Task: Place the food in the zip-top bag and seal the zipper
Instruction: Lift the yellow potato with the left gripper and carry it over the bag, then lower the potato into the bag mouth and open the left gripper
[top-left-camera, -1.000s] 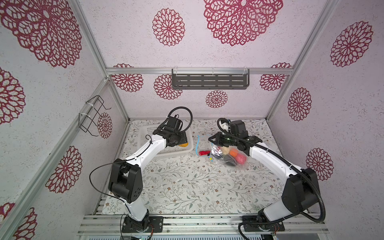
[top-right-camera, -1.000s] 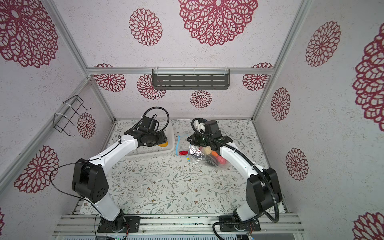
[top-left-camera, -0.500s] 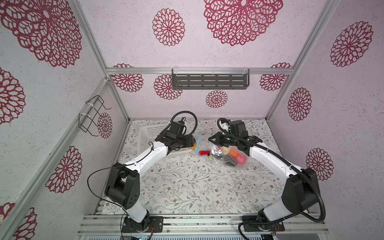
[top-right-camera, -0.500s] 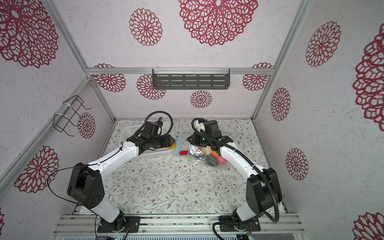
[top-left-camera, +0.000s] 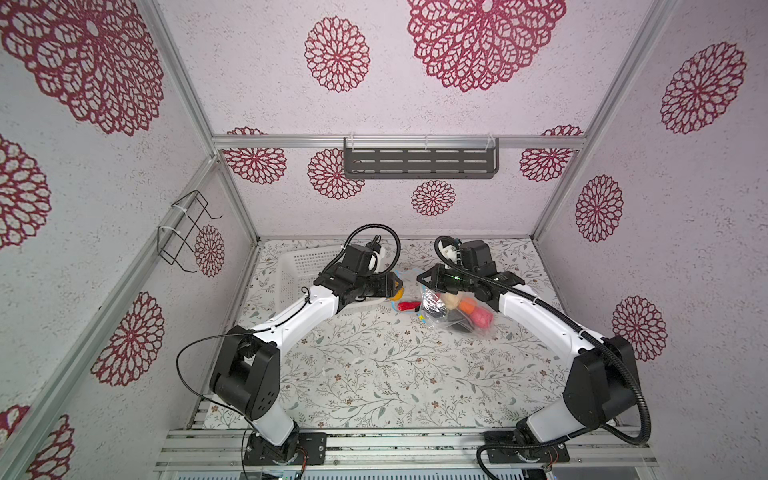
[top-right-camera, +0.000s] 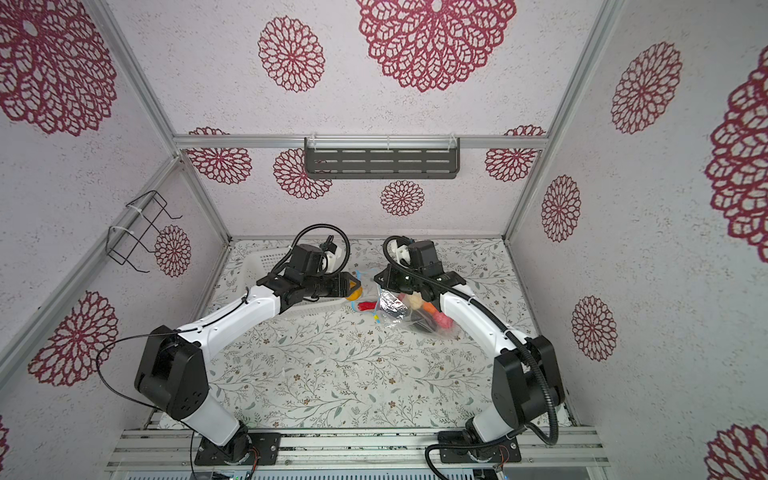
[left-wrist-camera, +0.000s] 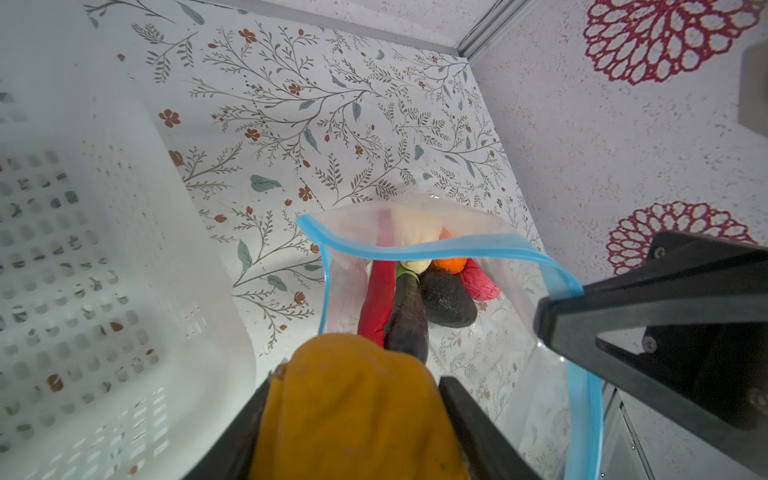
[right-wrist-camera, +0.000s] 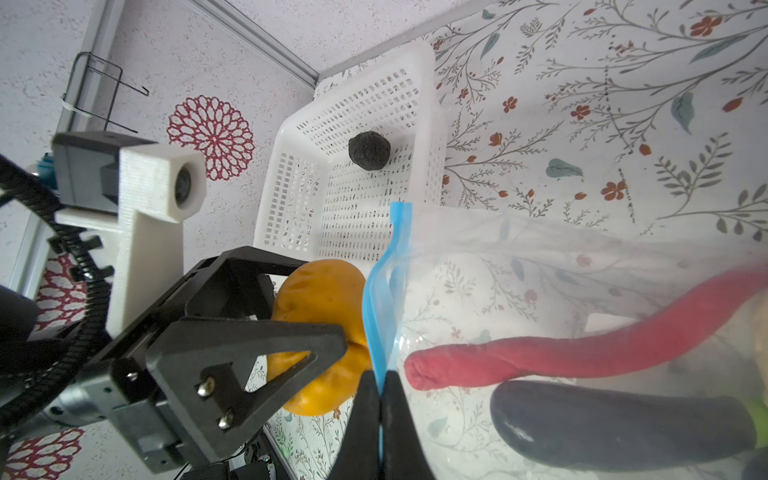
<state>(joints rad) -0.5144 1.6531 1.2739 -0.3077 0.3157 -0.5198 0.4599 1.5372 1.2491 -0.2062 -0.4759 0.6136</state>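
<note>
We see the clear, crinkly zip-top bag (top-left-camera: 436, 309) right of centre in both top views, on the tabletop (top-left-camera: 374, 365), its light blue zipper (left-wrist-camera: 449, 245) gaping open. Inside: red chilli (left-wrist-camera: 380, 291), green-tipped dark piece (left-wrist-camera: 407, 316), black lump (left-wrist-camera: 449, 299), cream ball (left-wrist-camera: 415, 232), orange piece (left-wrist-camera: 451, 264), pink-red ball (left-wrist-camera: 478, 282). The yellow-orange bell pepper, clamped in the left hand (top-left-camera: 395, 289), hangs just beside the mouth.

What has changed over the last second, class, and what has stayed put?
The left pincer, shut on the yellow-orange bell pepper, swung rightward from over the white basket to the open mouth of the zip-top bag. Nothing was grasped or released. The right pincer stayed clamped on the blue zipper strip, and the bag lay unmoved.
</note>
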